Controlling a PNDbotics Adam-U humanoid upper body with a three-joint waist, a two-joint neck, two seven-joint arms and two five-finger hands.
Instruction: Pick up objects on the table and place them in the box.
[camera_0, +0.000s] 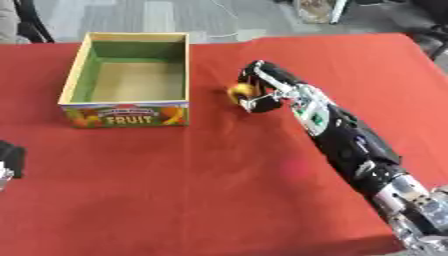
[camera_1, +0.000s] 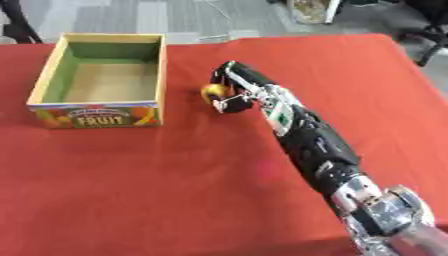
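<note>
With its fingers curled around a small yellow object (camera_0: 241, 92) just right of the box (camera_0: 79, 75), our right hand (camera_0: 265, 85) closes the pick; we should lift clear of the box's wall before crossing, then release over the box's bare inside.

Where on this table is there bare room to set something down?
Bare red cloth spreads in front of the fruit box, across to the right arm. The box's inside shows nothing. The only crowding is beside the box, where the right hand curls round a yellow object. The left hand sits at the left edge.
</note>
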